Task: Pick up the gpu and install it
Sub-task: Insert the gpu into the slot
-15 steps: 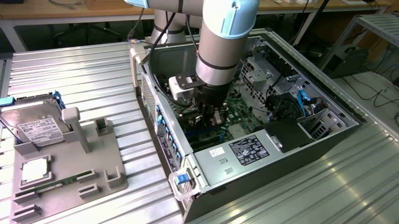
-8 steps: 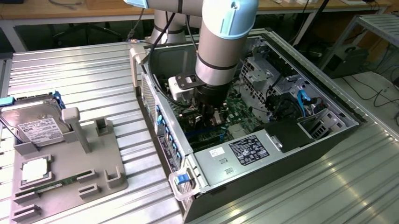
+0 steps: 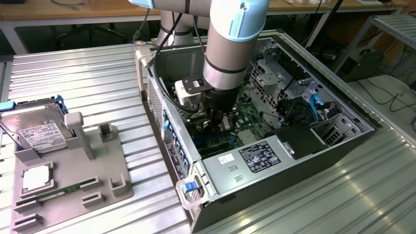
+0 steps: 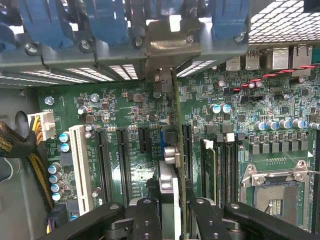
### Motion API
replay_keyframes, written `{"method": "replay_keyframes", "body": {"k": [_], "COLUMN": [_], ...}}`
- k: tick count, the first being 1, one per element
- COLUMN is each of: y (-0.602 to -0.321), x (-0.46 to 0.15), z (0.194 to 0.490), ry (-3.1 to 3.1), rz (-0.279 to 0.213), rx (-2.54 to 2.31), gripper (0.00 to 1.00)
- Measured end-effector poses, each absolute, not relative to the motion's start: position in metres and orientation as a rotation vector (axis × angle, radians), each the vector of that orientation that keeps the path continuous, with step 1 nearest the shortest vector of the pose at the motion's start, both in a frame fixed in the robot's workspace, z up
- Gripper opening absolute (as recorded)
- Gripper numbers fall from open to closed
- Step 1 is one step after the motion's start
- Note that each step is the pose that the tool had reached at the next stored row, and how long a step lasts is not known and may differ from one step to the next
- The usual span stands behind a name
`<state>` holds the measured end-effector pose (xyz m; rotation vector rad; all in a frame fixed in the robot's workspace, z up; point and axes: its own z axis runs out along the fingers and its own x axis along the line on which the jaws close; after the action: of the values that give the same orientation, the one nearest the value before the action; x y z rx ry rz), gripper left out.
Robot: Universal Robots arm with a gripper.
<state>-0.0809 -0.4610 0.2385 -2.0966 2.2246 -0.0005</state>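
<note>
Grips thin dark silver-bracketed gpu card (image 4: 173,150) edge-on between partly closed jaws of black gripper (image 4: 174,212), over green motherboard (image 4: 125,100) slots just beyond; pickup complete, seating unconfirmed.

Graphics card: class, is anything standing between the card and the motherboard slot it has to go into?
Nothing visible does. The end effector holds the graphics card edge-on, right down at the motherboard; the yellow-black cables lie well clear.
</note>
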Motion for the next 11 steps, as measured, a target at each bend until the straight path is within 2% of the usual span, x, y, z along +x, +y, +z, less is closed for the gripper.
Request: {"method": "replay_keyframes", "body": {"k": [11], "y": [-0.4610], "x": [-0.0821], "z": [0.2413], "ry": [2.224], "rz": [-0.002], "rx": [-2.096], "gripper": [0.28]}}
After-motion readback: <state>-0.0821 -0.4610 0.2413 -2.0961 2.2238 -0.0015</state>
